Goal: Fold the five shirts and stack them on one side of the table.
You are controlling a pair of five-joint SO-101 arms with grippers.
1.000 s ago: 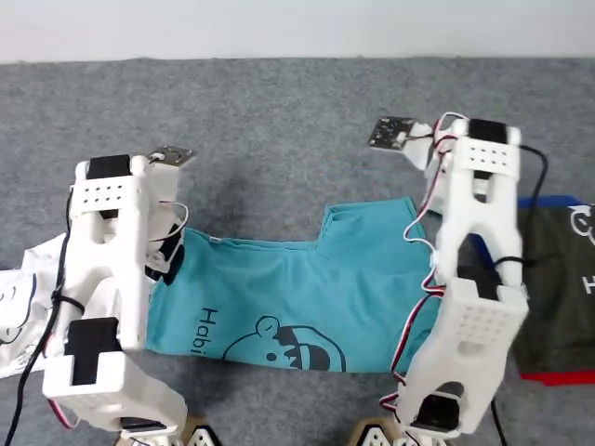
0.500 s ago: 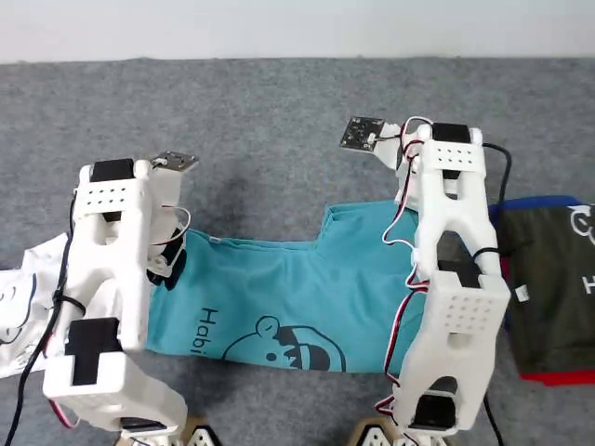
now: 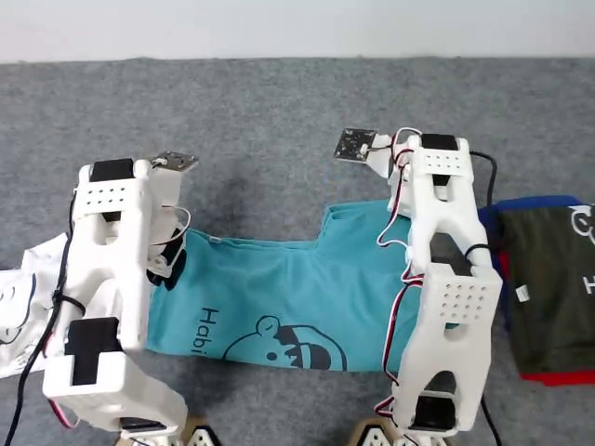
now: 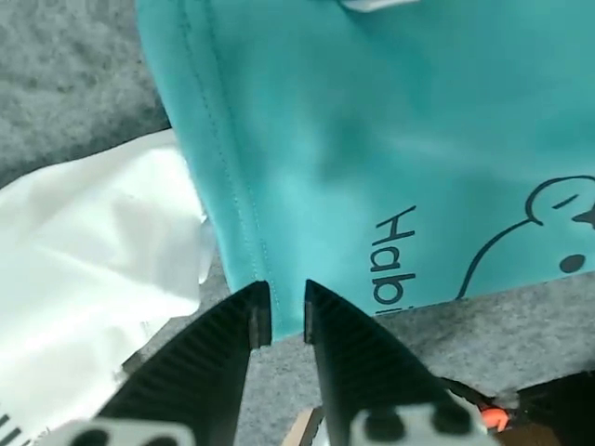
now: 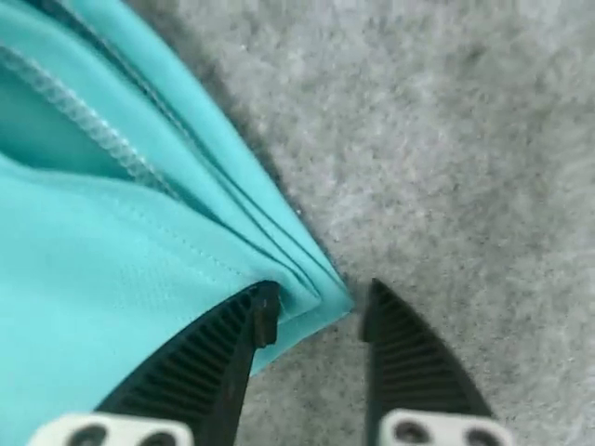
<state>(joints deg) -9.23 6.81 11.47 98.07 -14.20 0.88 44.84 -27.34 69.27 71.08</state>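
The left pincer [image 4: 286, 311] is nearly shut above the left edge of the teal shirt [image 3: 288, 297]. The right pincer [image 5: 321, 311] is closing, straddling the shirt's far right corner. The shirt lies mid-surface [image 3: 260, 111], between a white shirt [image 3: 23, 307] on its left and a dark folded stack [image 3: 553, 288] on its right.

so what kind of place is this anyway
Likely a robot lab bench: left arm and right arm over a grey carpeted table, a teal shirt spread for folding, bare wall behind.
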